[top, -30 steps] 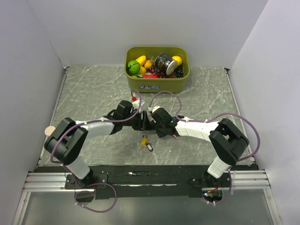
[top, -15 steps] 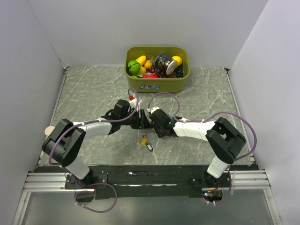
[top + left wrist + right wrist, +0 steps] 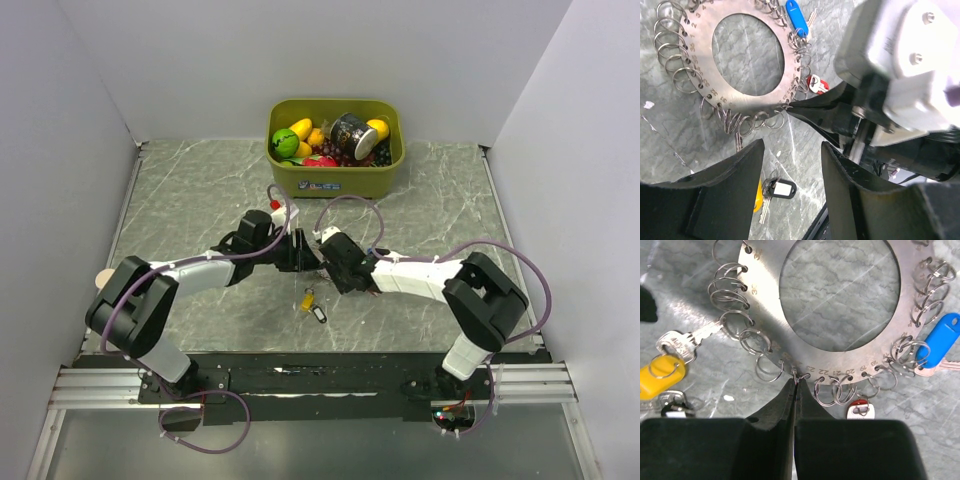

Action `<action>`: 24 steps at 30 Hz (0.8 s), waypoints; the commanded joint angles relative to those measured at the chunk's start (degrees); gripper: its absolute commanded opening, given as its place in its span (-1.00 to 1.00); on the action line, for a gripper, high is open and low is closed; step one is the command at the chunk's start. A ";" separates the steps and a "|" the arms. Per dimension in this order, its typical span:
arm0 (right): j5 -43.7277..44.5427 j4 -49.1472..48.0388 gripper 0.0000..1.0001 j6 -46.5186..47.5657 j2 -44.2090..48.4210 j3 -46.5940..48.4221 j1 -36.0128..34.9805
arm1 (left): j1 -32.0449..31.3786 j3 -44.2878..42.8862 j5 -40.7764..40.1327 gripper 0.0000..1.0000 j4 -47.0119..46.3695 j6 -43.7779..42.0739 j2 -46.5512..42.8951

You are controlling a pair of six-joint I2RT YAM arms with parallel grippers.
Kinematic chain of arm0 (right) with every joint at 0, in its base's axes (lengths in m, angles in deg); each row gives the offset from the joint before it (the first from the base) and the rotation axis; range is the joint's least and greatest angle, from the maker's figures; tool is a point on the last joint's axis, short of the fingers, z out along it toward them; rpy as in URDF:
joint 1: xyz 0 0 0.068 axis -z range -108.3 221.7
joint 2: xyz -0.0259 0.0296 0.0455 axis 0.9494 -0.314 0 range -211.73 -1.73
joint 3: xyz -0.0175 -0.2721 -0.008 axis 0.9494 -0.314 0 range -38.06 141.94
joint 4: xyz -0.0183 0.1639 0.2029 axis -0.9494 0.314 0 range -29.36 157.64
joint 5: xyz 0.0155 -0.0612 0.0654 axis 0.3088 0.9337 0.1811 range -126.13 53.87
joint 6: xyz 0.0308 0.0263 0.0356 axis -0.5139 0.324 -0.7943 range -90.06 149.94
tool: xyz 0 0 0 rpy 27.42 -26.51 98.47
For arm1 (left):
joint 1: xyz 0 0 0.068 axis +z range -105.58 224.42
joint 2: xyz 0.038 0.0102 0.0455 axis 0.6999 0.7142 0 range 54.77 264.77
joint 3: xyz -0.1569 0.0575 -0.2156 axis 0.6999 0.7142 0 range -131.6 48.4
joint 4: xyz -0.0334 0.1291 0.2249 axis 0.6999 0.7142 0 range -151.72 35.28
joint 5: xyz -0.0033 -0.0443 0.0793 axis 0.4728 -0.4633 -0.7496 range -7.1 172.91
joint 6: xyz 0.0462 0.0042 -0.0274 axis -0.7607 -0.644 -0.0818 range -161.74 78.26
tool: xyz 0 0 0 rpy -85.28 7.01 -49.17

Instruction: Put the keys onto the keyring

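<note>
The keyring (image 3: 699, 60) (image 3: 840, 362) is a flat steel disc with a big hole and numbered holes carrying small split rings, lying on the marble table. A blue key (image 3: 795, 16) (image 3: 938, 337) and a red key (image 3: 817, 84) (image 3: 858, 408) hang on its rim. A yellow key (image 3: 660, 374) (image 3: 308, 297) and a black-tagged key (image 3: 780, 189) (image 3: 319, 314) lie loose nearby. My right gripper (image 3: 795, 382) (image 3: 322, 262) is shut on one small split ring at the disc's near rim. My left gripper (image 3: 792, 150) (image 3: 298, 250) hovers open by the keyring, holding nothing.
A green bin (image 3: 335, 175) with toy fruit and a dark can stands at the back centre. Grey walls close in both sides. Both arms meet near the table's middle, their wrists almost touching.
My right jaws have closed onto the small split ring at the disc's rim. The left arm has shifted slightly back and to the left, its jaws unchanged.
</note>
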 commanded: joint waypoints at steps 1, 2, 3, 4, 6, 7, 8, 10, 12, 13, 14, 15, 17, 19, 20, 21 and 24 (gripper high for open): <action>-1.24 -0.48 -1.00 2.82 5.46 -0.22 0.00 | 0.54 -0.04 2.41 0.11 -2.75 -1.44 -3.05; -1.50 -0.48 -1.00 3.17 6.07 -0.22 0.09 | 0.72 -0.13 2.68 0.11 -2.92 -1.79 -3.23; -2.46 -0.57 -1.00 3.70 7.39 -0.22 0.52 | 0.81 -0.13 2.94 0.11 -2.92 -2.23 -3.84; -4.30 -0.83 -1.00 4.14 8.88 -0.39 0.96 | 0.89 -0.39 2.68 0.11 -2.31 -2.85 -4.54; -6.24 -1.45 -1.00 4.49 10.38 -0.74 2.28 | 0.98 -0.57 3.20 0.11 -2.22 -4.08 -5.16; -8.52 -2.06 -1.00 4.75 11.87 -1.01 2.72 | 1.07 -0.57 3.29 0.12 -2.13 -4.34 -5.86; -9.67 -2.50 -1.00 5.02 12.58 -1.27 3.86 | 1.16 -0.57 3.38 0.12 -2.13 -4.78 -6.21; -11.87 -3.46 -1.00 6.15 14.77 -2.24 4.92 | 1.25 -0.57 3.99 0.12 -2.31 -5.22 -7.26; -15.38 -3.91 -1.00 6.86 16.27 -2.85 6.75 | 1.34 -0.92 4.35 0.12 -1.96 -5.93 -7.88; -16.61 -4.17 -1.00 7.56 17.75 -3.12 7.64 | 1.42 -1.18 4.44 0.12 -1.69 -6.19 -8.41; -19.76 -4.43 -1.00 7.66 18.47 -3.29 8.43 | 1.51 -1.45 4.52 0.11 -1.08 -6.80 -8.59; -21.44 -4.70 -1.00 8.00 19.17 -3.64 10.27 | 1.51 -2.06 4.87 0.11 -0.82 -7.15 -8.68; -25.22 -5.05 -1.00 8.01 21.10 -3.91 12.12 | 1.51 -2.76 5.40 0.10 -0.11 -8.21 -8.94; -29.79 -4.88 -1.00 9.66 22.59 -4.00 14.14 | 1.51 -3.82 5.84 0.06 0.85 -8.74 -8.59; -30.94 -4.70 -1.00 10.03 22.95 -3.83 14.67 | 1.51 -4.17 6.45 0.05 1.12 -9.26 -8.68; -33.39 -3.83 -1.00 10.38 23.22 -3.30 15.03 | 1.60 -4.78 6.72 0.04 1.38 -9.44 -8.68; -36.83 -2.33 -1.00 11.78 23.57 -1.72 16.35 | 1.51 -5.84 8.12 0.01 1.65 -9.97 -8.59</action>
